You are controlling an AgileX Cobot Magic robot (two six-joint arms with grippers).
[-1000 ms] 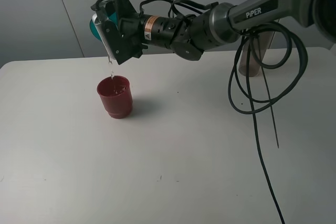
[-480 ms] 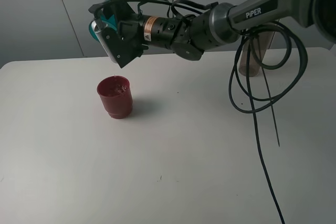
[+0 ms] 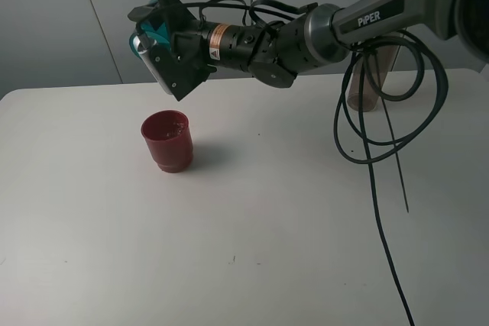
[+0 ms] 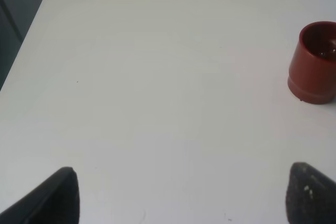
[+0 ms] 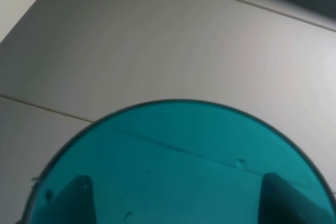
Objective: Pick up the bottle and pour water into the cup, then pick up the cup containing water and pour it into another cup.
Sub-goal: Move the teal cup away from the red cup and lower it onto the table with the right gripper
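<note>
- Exterior high: the right gripper (image 3: 157,47), clamped on the teal cup (image 3: 145,40), has tipped it back above the red cup (image 3: 167,140); the stream has stopped, so pouring looks finished. The bottle (image 3: 365,82) stands far right.
- Left wrist: left gripper (image 4: 181,195) fingers spread, empty.
- Right wrist: teal cup (image 5: 178,166) fills the view.

One teal cup (image 3: 142,38), one red cup (image 3: 167,140), seemingly one bottle (image 3: 367,82).

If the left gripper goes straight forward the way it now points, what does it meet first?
Probably only the bare table. The left gripper, fingers wide apart, aims down at empty tabletop; the red cup stands off to one side of that line, though depth is unclear.
</note>
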